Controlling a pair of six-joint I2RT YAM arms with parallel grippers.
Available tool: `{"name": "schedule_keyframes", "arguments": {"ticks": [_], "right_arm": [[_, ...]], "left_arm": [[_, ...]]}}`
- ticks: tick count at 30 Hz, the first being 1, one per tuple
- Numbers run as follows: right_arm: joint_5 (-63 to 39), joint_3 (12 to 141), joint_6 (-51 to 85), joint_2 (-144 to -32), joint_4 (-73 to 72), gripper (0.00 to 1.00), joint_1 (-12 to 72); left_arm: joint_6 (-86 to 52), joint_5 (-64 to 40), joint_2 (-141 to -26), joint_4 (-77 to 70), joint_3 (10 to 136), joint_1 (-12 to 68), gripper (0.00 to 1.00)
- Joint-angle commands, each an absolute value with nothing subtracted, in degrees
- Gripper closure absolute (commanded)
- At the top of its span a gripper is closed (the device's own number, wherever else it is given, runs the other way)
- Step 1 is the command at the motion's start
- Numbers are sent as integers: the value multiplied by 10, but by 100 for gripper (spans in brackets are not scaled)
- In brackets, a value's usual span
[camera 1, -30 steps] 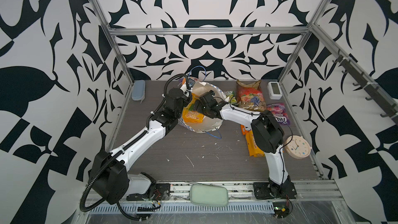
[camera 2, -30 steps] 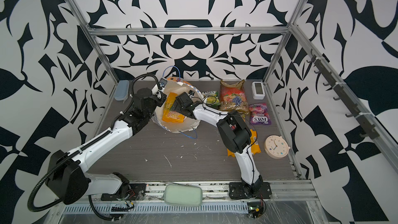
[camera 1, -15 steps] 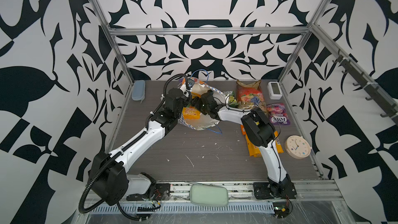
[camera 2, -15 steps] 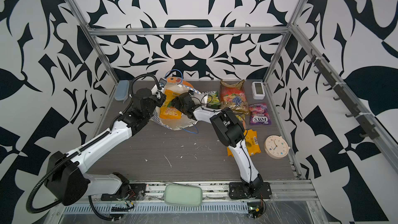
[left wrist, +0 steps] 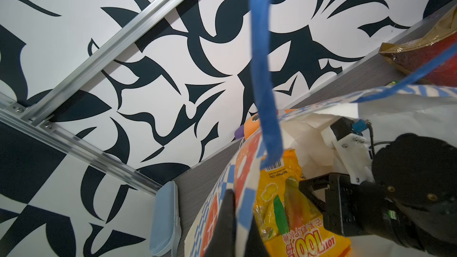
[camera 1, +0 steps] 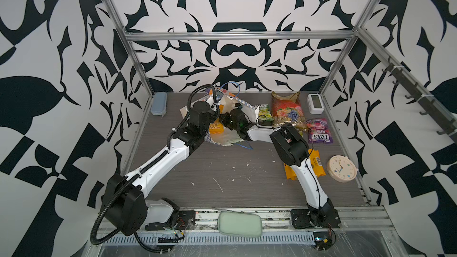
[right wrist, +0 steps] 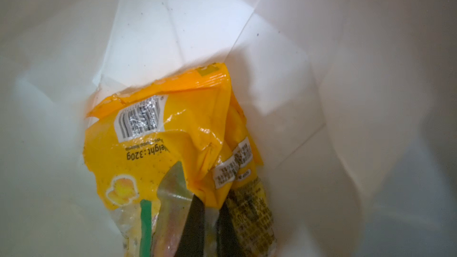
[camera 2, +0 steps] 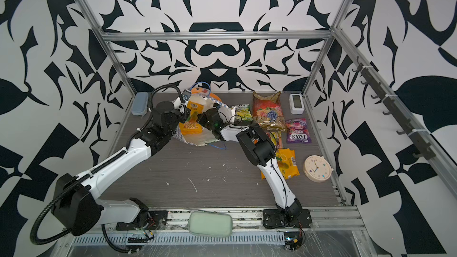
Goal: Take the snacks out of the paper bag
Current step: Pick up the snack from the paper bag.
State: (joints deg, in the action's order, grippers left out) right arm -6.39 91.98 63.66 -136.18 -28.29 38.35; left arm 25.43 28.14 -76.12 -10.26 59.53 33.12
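Paper bag (camera 1: 226, 142) sits just above centre in both top views, on the desk (camera 1: 235, 179). Your left pincer (left wrist: 241, 216) is pressed together on its checkered rim. Your right pincer (right wrist: 211, 205) is inside the bag, pinching a fold of the yellow packet (right wrist: 153, 159). To the bag's right in frame, the green packet (camera 1: 264, 112), fruit-print bag (camera 1: 288, 112) and purple FOX'S packet (camera 1: 319, 133) lie on the desk.

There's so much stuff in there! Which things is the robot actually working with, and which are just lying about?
Job: paper bag, held by left gripper; yellow packet inside, pinched by right gripper; gold-red bag, green packet, purple packet, orange packet, already out.

Lying about: clock, white gadget, blue case, green pouch, orange toy.
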Motion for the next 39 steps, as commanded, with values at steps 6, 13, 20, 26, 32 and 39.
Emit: {"name": "schedule_keyframes", "arguments": {"ticks": [6,13,20,26,32,39], "right_arm": [[-111,889,609,-1235,-364,100,381],[-119,837,582,-1146,-359,100,381],[-109,816,556,-1076,-285,100,381],[-114,825,530,-1028,-214,100,378],[-129,821,517,-980,-157,100,370],[-152,811,498,-918,-106,100,362]], "left_arm": [[263,299,-758,-136,589,334,100],[271,309,-770,-142,591,334,100],[287,326,-780,-145,593,334,100],[293,333,-782,-146,592,334,100],[301,342,-786,-150,593,330,100],[301,347,-785,-147,596,329,100]]}}
